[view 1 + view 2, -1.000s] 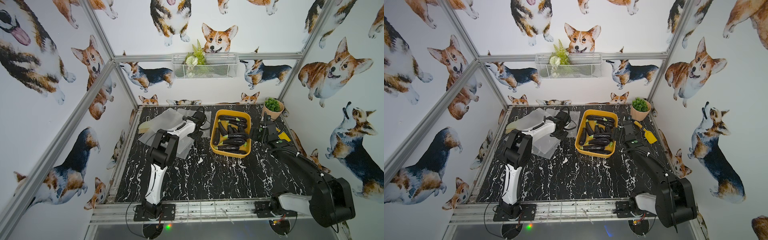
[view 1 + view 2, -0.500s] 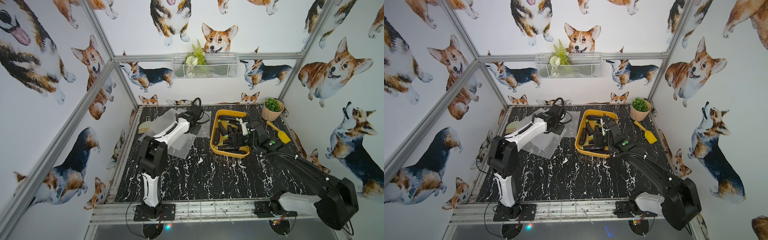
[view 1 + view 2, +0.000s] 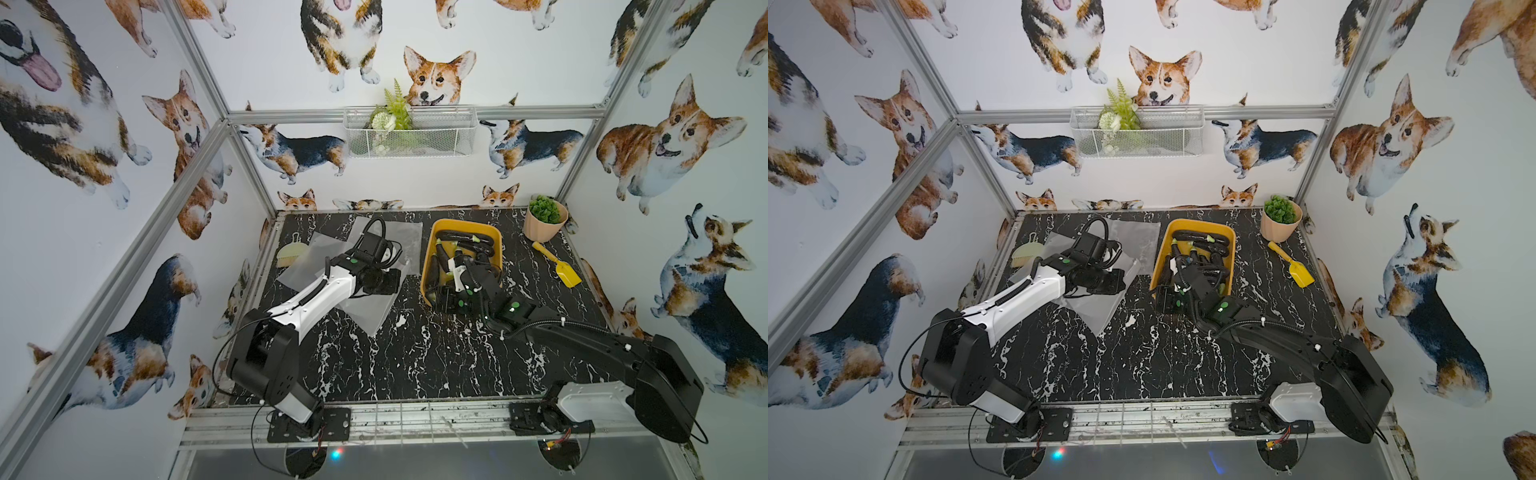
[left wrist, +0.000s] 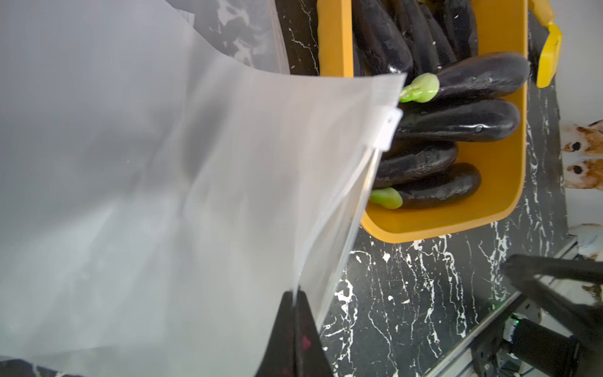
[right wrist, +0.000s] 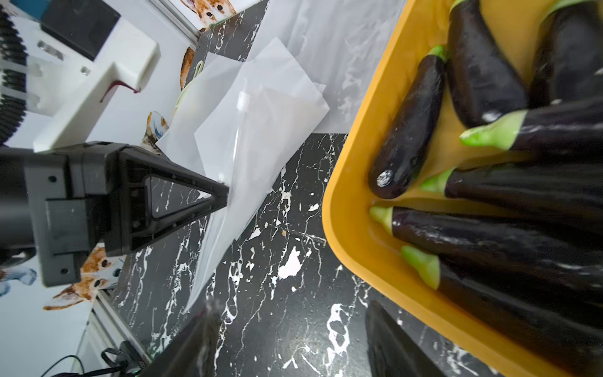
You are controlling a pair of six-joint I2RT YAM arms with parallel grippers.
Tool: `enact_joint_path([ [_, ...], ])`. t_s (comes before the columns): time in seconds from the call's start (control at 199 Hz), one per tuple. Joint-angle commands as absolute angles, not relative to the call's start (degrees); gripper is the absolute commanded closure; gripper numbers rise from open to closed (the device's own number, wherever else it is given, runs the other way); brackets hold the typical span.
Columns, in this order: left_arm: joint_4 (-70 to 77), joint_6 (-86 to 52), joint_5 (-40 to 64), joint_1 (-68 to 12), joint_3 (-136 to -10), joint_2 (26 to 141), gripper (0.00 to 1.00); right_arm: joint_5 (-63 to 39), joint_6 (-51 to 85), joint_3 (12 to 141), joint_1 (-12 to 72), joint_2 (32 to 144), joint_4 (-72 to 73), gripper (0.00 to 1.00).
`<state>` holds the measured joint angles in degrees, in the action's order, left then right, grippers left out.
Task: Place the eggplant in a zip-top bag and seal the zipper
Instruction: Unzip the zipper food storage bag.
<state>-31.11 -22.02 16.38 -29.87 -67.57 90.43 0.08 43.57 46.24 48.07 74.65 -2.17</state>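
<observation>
Several dark purple eggplants (image 3: pixel 465 239) (image 4: pixel 456 120) (image 5: pixel 408 130) lie in a yellow bin (image 3: pixel 428 266) (image 5: pixel 352 163). My left gripper (image 4: pixel 295 295) (image 3: pixel 395 282) is shut on the edge of a clear zip-top bag (image 4: pixel 228 163) (image 5: pixel 261 130). It holds the bag raised off the table left of the bin. The bag's white zipper slider (image 4: pixel 388 130) (image 5: pixel 243 99) sits at the end nearest the bin. My right gripper (image 5: pixel 293 313) (image 3: pixel 440 297) is open and holds nothing, well above the table at the bin's near left corner.
More clear bags (image 3: pixel 399 237) lie flat at the back left, beside a pale brush (image 3: pixel 291 253). A potted plant (image 3: pixel 544 222) and a yellow scoop (image 3: pixel 561 270) stand right of the bin. A wire basket (image 3: pixel 407 137) hangs on the back wall.
My left arm has drawn back toward the front, lifting the bag. My right arm has swung from the bin's right side across to its near left corner, and its jaws have narrowed a little.
</observation>
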Motion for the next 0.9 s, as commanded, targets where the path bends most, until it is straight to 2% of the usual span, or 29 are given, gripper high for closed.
enact_joint_path([
  [0.0,-26.91,-24.52,19.26,-30.23,-67.41,90.99,1.00,2.33,50.41,46.89,48.43,77.42,6.46,0.30],
  [0.336,-25.50,-24.08,20.04,-30.32,-67.51,92.20,1.00,3.60,50.40,57.59,48.69,92.02,8.25,0.36],
  [0.351,-25.46,-24.10,20.11,-30.32,-67.49,92.13,1.00,3.67,50.43,57.93,48.69,92.55,7.86,0.40],
  [0.401,-25.15,-24.17,20.18,-30.32,-67.39,92.02,1.00,4.23,50.65,59.10,48.61,94.15,6.93,0.43],
  [0.552,-24.70,-24.43,21.03,-30.32,-67.38,91.54,1.00,3.73,51.67,59.52,47.90,97.46,7.91,0.46],
  [0.758,-24.00,-25.24,17.22,-30.45,-66.52,89.80,1.00,2.73,52.48,58.49,47.79,99.05,7.01,0.50],
  [0.813,-23.61,-25.43,15.39,-31.03,-66.18,89.07,1.00,1.85,52.89,58.87,48.24,99.79,7.24,0.58],
  [0.898,-25.28,-23.93,10.71,-32.76,-66.68,88.68,1.00,0.44,53.77,58.80,48.78,100.11,8.98,0.74],
])
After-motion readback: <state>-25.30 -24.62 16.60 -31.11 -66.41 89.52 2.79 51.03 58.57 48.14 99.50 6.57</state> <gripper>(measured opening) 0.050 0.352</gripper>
